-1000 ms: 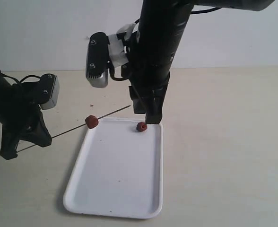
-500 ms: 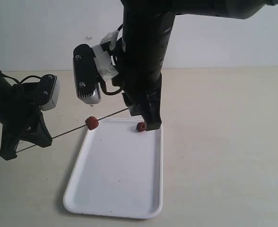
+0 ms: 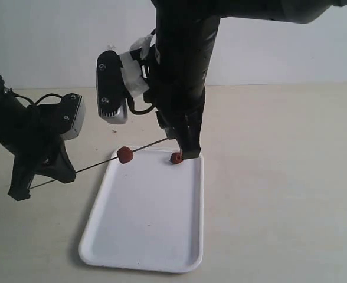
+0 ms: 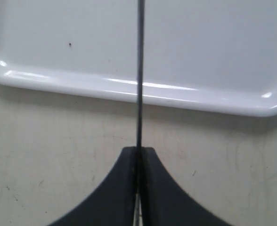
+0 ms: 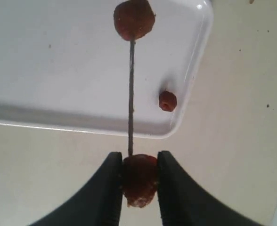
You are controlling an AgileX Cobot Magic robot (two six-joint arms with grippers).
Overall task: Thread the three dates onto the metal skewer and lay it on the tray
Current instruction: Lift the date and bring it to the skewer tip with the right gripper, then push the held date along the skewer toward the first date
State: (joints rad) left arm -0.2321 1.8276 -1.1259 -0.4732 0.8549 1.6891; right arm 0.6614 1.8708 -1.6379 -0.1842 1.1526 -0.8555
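Though screened by the arm in the exterior view, pinches one date in the narrow right gripper, at the metal skewer tip. Clamps the other end in left gripper. Shows threaded date partway along, loose date on tray corner.

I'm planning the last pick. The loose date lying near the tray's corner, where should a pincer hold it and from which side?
Take the loose date across its round middle, coming straight down from above. It is small and roundish, lying on the tray floor close to the corner rim, so a sideways approach would likely hit the rim.
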